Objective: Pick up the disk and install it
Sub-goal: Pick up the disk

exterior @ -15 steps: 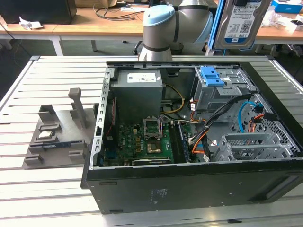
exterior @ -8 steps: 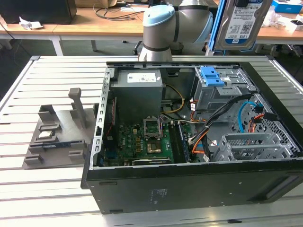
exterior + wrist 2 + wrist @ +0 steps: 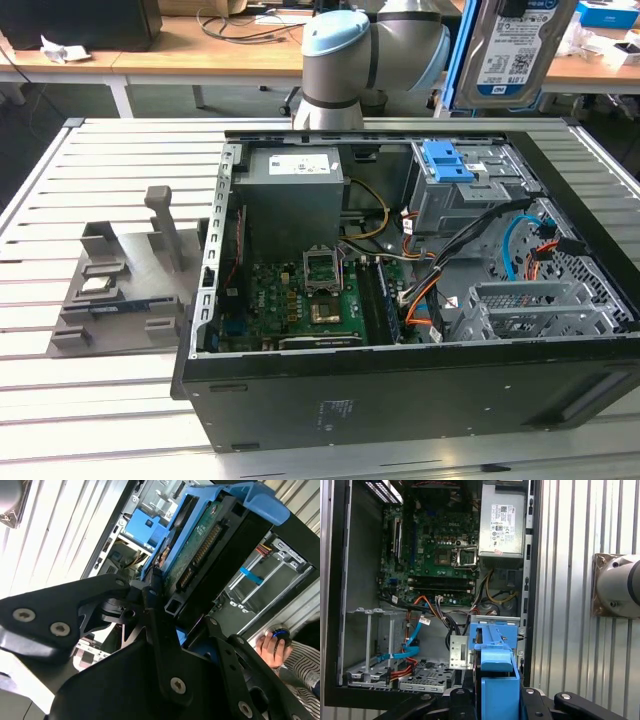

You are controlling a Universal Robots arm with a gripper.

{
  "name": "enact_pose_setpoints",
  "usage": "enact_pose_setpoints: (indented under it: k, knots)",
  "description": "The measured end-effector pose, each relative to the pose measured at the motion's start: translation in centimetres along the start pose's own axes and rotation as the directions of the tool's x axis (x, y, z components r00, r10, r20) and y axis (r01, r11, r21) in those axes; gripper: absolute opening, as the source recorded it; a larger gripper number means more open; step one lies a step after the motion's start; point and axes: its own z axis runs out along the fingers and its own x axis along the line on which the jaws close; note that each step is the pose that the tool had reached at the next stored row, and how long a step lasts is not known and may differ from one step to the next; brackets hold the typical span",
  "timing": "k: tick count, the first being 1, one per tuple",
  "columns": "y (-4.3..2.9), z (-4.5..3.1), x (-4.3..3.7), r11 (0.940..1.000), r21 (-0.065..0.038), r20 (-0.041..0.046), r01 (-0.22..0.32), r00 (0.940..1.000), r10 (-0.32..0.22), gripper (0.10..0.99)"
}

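Note:
The disk point(image 3: 510, 48), silver-grey with a blue-and-white label and blue side rails, hangs upright in the air above the far right corner of the open computer case point(image 3: 400, 390). In the second wrist view my gripper point(image 3: 175, 611) is shut on the disk point(image 3: 200, 555), its black fingers point(image 3: 150, 592) pressing on the two sides and its green circuit board facing the camera. In the first wrist view the disk's blue rail point(image 3: 497, 680) sits over the case's drive cage point(image 3: 460, 650). A blue caddy point(image 3: 447, 160) sits in that cage at the case's far right.
A grey power-supply box point(image 3: 290, 195) and the green motherboard point(image 3: 300, 300) take up the case's left half, with orange and blue cables point(image 3: 520, 240) to the right. A grey fixture point(image 3: 125, 290) stands on the slatted table at the exterior view's left. A person's hand point(image 3: 272, 645) rests beyond the case.

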Motion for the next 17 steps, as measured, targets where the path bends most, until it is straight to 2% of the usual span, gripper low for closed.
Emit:
enact_pose_setpoints:
  k: [17]
  knots:
    - [0.06, 0.17, 1.33, 1.0, 0.0, 0.0001, 0.0, 1.0, 0.0, 0.365]
